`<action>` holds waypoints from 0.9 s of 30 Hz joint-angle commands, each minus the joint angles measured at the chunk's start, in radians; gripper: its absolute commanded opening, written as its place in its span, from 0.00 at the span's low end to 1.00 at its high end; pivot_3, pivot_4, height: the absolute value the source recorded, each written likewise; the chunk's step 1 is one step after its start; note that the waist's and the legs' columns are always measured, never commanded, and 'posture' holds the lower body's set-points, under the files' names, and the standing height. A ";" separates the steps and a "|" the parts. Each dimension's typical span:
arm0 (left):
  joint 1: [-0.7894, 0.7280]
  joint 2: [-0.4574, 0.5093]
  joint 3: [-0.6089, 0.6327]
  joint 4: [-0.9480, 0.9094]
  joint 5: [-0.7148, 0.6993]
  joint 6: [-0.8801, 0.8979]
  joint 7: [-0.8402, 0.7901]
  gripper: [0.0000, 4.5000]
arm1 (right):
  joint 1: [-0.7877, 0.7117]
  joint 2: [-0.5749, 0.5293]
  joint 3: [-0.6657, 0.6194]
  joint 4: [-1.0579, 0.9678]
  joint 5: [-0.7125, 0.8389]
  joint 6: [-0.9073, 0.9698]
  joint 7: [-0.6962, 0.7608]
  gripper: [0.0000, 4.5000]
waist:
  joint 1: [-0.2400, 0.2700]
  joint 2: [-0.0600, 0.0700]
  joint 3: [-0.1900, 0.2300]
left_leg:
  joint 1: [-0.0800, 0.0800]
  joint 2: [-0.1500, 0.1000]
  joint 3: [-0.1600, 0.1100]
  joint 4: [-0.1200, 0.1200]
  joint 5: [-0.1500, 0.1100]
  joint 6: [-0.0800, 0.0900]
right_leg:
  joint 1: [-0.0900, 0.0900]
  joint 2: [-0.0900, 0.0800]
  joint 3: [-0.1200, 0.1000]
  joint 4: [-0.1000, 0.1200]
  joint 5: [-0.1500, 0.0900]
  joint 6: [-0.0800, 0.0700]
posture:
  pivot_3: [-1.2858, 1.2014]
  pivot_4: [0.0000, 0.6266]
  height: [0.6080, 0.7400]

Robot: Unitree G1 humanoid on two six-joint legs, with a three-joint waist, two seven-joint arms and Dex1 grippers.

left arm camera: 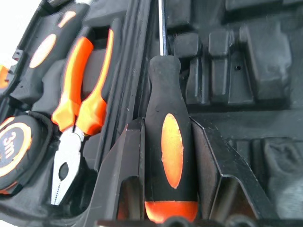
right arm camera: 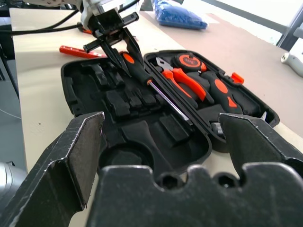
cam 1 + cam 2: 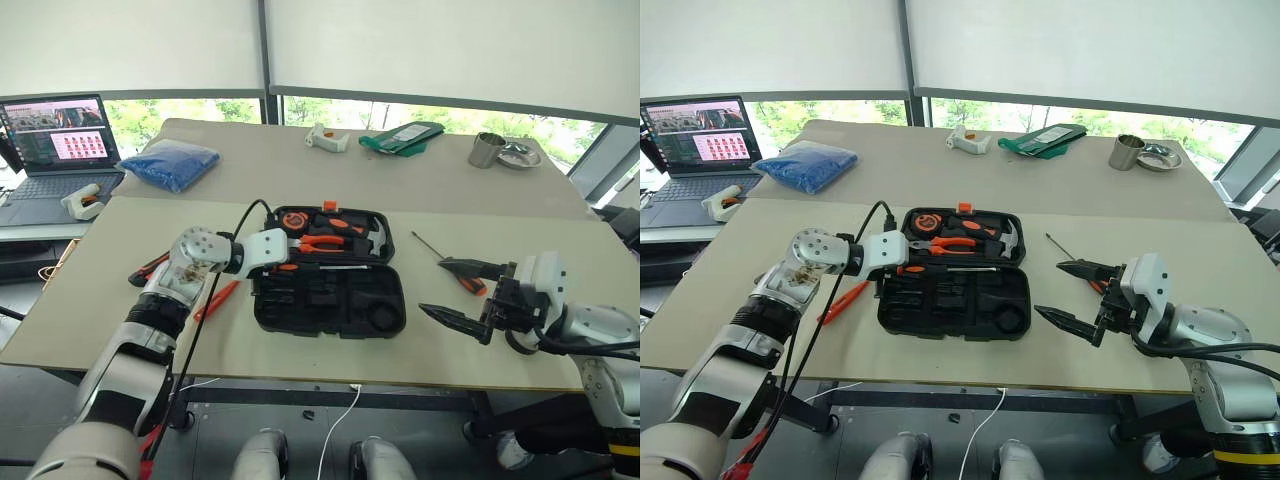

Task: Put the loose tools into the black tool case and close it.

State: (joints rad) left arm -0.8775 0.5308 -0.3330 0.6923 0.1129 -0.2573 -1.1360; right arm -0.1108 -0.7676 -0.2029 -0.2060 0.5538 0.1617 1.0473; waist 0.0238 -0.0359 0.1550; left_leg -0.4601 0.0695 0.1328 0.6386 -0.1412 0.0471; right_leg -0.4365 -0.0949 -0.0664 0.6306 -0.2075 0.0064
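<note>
- Left tool (image 2: 115,41) shut tight on screwdriver (image 1: 169,146), by its fat handle, over open black tool case (image 3: 330,300) on tabletop (image 3: 90,300).
- Right tool (image 3: 462,295) wide open, empty.
- Probably light, stiff; best gripped mid-handle.

We are in an office-style test lab: two pale worktables (image 3: 300,340) stand beneath wide windows with roller blinds (image 3: 130,45) drawn, greenery outside. An open laptop (image 3: 55,150) sits on a side desk, cables (image 3: 335,425) trail to the floor, and odd props, a blue bag (image 3: 172,163) and a steel cup (image 3: 487,150), dot the far table.
</note>
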 commanded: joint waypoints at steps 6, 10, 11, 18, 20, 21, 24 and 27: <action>-0.055 -0.019 -0.017 0.110 0.066 -0.159 0.028 0.20 | 0.019 -0.001 -0.027 -0.017 -0.003 -0.022 0.022 1.00 | 0.001 0.000 0.000 | 0.000 0.000 0.000 0.002 -0.001 0.002 | 0.001 -0.001 0.000 0.000 0.000 0.001 | 0.52 0.24 1.00; -0.062 -0.052 0.011 0.140 0.036 -0.169 0.045 0.20 | 0.027 0.004 -0.028 -0.030 0.015 0.000 0.016 1.00 | 0.004 0.000 0.000 | 0.000 0.000 0.000 0.003 -0.002 0.002 | 0.001 -0.001 0.000 0.000 0.000 0.002 | 0.52 0.24 1.00; -0.060 -0.061 0.024 0.138 0.015 -0.156 0.038 0.31 | 0.032 0.005 -0.028 -0.039 0.029 0.018 0.016 1.00 | 0.005 0.000 0.000 | 0.000 0.000 0.000 0.004 -0.002 0.002 | 0.001 -0.001 0.000 0.000 0.001 0.002 | 0.52 0.24 1.00; -0.056 -0.111 0.151 0.106 -0.139 -0.145 0.040 0.75 | 0.047 0.009 -0.058 -0.103 0.190 0.149 0.025 1.00 | 0.003 0.000 0.000 | -0.001 0.000 0.000 0.004 -0.002 0.003 | 0.001 -0.002 0.000 0.000 0.001 0.003 | 0.52 0.24 1.00; -0.045 -0.120 0.186 0.086 -0.178 -0.082 0.041 0.75 | 0.043 0.010 -0.068 -0.115 0.219 0.180 0.010 1.00 | 0.003 0.000 0.000 | -0.001 0.000 0.000 0.004 -0.002 0.004 | 0.001 -0.001 0.000 0.000 0.001 0.003 | 0.52 0.24 1.00; -0.037 -0.118 0.191 0.079 -0.179 -0.068 0.041 0.75 | 0.042 0.011 -0.071 -0.119 0.224 0.187 0.002 1.00 | 0.002 0.000 0.000 | -0.001 0.000 0.000 0.004 -0.001 0.004 | 0.001 -0.001 0.000 0.000 0.001 0.003 | 0.52 0.24 1.00; -0.010 -0.122 0.191 0.063 -0.161 -0.015 0.076 0.64 | 0.036 0.021 -0.073 -0.125 0.220 0.194 -0.026 1.00 | 0.002 0.000 0.000 | -0.001 0.000 0.000 0.005 -0.001 0.004 | 0.001 -0.001 0.000 0.000 0.002 0.003 | 0.52 0.24 1.00; 0.013 -0.143 0.180 0.036 -0.149 0.041 0.102 0.41 | 0.031 0.028 -0.067 -0.129 0.213 0.197 -0.044 1.00 | 0.002 0.000 0.000 | -0.001 0.000 0.000 0.005 -0.001 0.004 | 0.002 -0.001 0.000 0.000 0.002 0.004 | 0.52 0.24 1.00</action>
State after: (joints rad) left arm -0.8604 0.3986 -0.1550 0.7758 -0.0382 -0.2434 -1.0546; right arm -0.0626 -0.7405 -0.2450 -0.3009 0.7595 0.3571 1.0171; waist 0.0254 -0.0356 0.1549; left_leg -0.4607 0.0691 0.1326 0.6432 -0.1423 0.0514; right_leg -0.4349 -0.0961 -0.0661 0.6306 -0.2059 0.0103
